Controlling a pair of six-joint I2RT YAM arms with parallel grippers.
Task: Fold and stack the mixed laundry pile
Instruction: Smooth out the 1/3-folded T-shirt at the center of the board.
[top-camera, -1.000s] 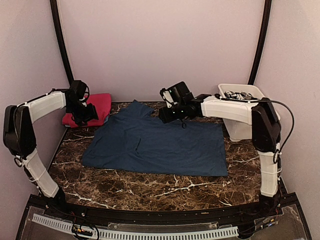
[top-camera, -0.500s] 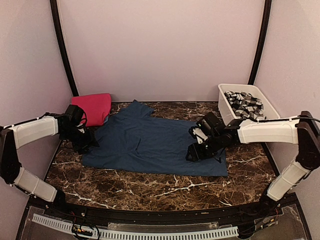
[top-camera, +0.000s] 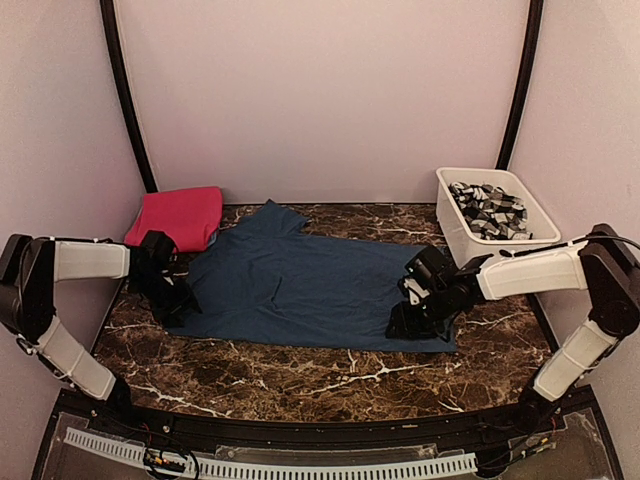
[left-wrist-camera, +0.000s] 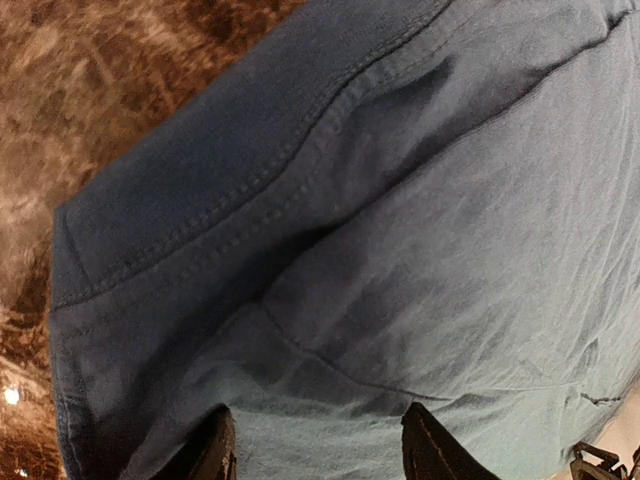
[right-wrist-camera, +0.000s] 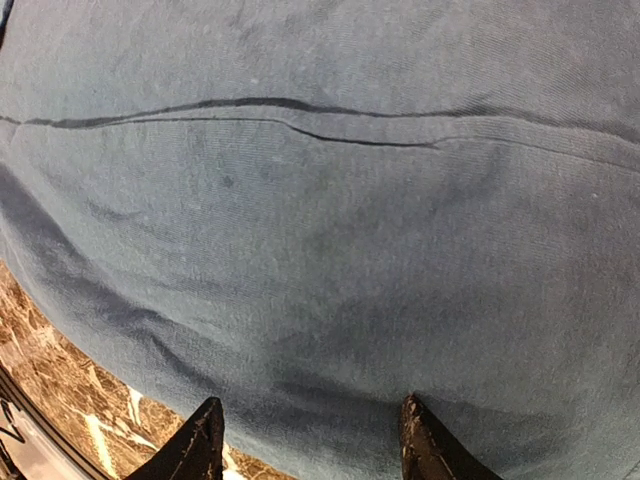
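The dark blue garment (top-camera: 310, 285) lies spread flat in the middle of the brown marble table (top-camera: 300, 375), with one sleeve poking out toward 11 o'clock. The pink garment (top-camera: 180, 215) sits folded at 10 o'clock, in the back left corner, close to the blue one. The grey-and-white cloth (top-camera: 490, 208) lies bunched up inside the white tub (top-camera: 455, 240) at 2 o'clock. My left gripper (top-camera: 178, 300) is down low at the blue garment's 8 o'clock corner. Its own camera shows its fingers (left-wrist-camera: 215, 450) standing partly apart, right over the cloth by the hem. My right gripper (top-camera: 408, 318) is down low at the 4 o'clock corner. Its fingers (right-wrist-camera: 200, 445) also stand partly apart over the blue cloth, near the edge. I cannot tell if either one presses on the cloth, and I see nothing pinched between the fingers.
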